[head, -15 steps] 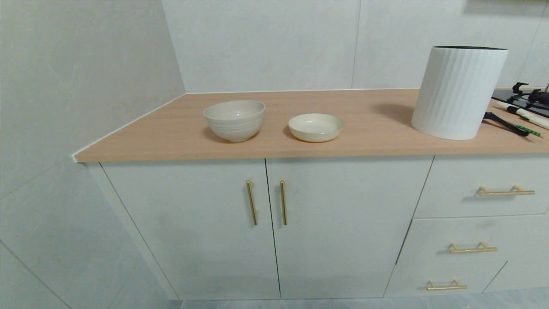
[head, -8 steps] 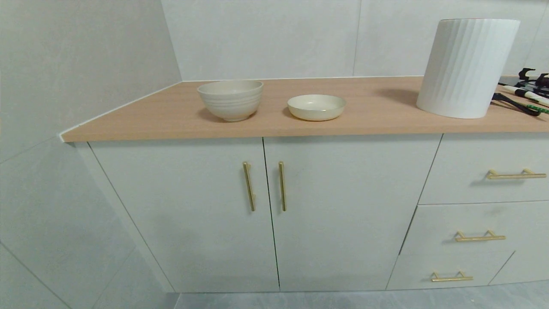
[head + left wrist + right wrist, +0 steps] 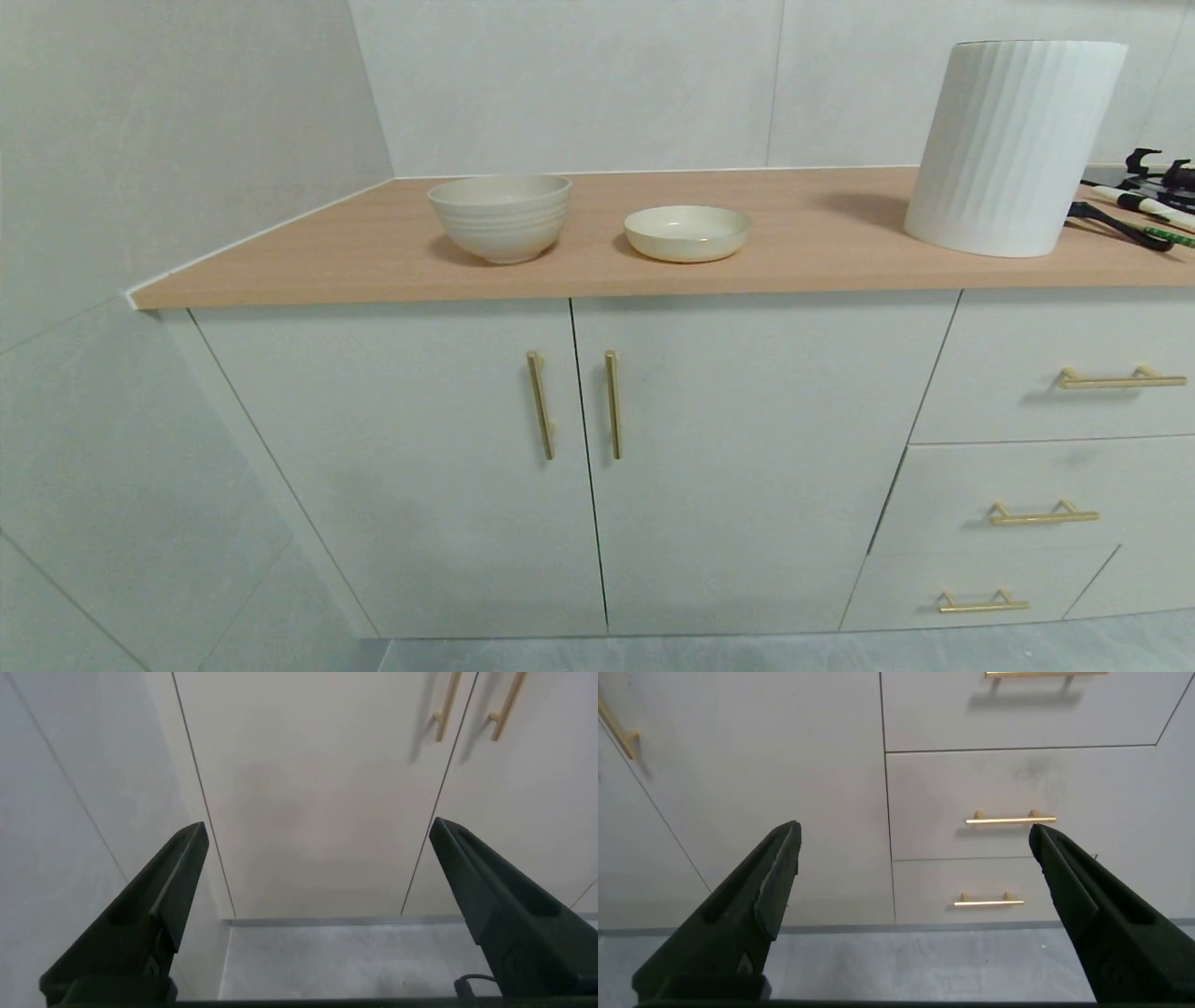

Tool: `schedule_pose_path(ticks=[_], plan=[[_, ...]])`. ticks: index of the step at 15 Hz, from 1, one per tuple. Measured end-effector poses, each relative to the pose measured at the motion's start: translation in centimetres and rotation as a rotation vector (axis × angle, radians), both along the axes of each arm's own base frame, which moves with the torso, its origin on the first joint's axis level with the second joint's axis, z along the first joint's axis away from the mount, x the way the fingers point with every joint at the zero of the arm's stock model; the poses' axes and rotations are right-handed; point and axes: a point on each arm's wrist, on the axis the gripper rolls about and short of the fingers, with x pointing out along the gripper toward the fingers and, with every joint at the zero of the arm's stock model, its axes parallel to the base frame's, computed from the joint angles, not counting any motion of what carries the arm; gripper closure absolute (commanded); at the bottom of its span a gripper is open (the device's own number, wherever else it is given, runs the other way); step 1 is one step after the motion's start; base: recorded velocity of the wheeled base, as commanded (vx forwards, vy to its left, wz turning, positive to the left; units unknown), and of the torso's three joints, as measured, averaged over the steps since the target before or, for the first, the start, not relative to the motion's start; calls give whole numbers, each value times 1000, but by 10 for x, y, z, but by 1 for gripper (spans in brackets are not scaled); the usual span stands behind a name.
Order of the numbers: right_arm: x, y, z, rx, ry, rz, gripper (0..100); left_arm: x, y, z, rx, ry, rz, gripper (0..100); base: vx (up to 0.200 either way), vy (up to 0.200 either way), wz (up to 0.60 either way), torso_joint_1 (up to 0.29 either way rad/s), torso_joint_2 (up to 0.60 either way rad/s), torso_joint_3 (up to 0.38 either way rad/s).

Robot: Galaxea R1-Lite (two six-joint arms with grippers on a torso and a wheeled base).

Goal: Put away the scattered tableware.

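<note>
On the wooden countertop (image 3: 803,261) a deep ribbed cream bowl (image 3: 499,217) stands left of a shallow cream dish (image 3: 687,232). Both stand upright and apart. My left gripper (image 3: 318,835) is open, held low in front of the left cabinet door (image 3: 308,793), with nothing between its fingers. My right gripper (image 3: 915,835) is open too, low in front of the drawer fronts (image 3: 1018,803), holding nothing.
A tall white ribbed cylinder (image 3: 1012,145) stands on the counter at the right, with dark-handled utensils (image 3: 1125,224) beside it. Below are two cabinet doors with gold handles (image 3: 576,403) and drawers (image 3: 1055,373) at the right. Tiled wall closes the left side.
The whole head picture shifted: the counter now sits higher in view and is seen more edge-on, so the camera moved. The bowl and dish stay in place.
</note>
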Motion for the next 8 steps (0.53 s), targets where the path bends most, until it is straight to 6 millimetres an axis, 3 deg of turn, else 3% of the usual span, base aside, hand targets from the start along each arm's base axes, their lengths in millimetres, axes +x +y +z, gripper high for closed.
schedule_pose_path(ticks=[4,8], plan=[[0,0,0,0,0,0,0,0,0,0,0,0,0,0,0,200,0,1,11,4],[0,0,0,0,0,-1,0,0,0,0,0,0,0,0,0,0,0,0,0,0]])
